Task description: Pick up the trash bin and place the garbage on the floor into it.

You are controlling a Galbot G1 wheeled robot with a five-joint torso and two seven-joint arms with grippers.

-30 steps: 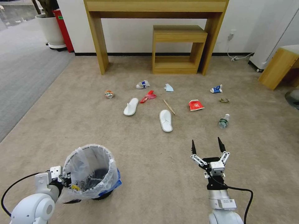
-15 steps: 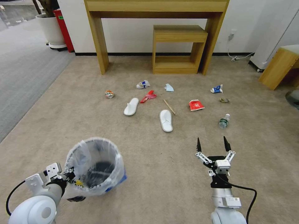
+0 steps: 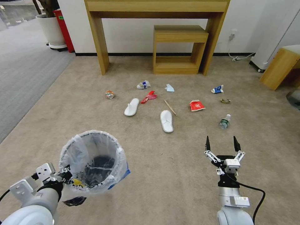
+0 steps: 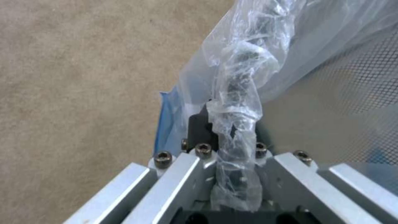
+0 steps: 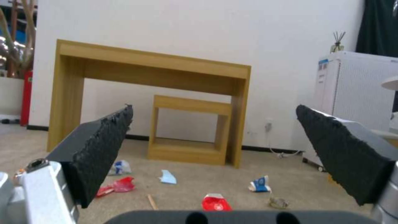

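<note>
Two grippers showed over the floor (image 3: 162, 175): the left gripper (image 3: 64, 175) was clamped on the near rim of the bin (image 3: 93, 162) — its fingers pinching the bunched white liner (image 4: 236, 124) — and held the bin upright and clear of the carpet at the near left. The right gripper (image 3: 222, 145) hung at the near right with its fingers spread wide and nothing between them. Farther off, toward the wooden table (image 3: 156, 9), lay the garbage — two slippers (image 3: 166, 120), a can (image 3: 109, 94), a stick (image 3: 170, 107), a red cup (image 3: 196, 105), a blue cup (image 3: 217, 89) and a bottle (image 3: 224, 122).
</note>
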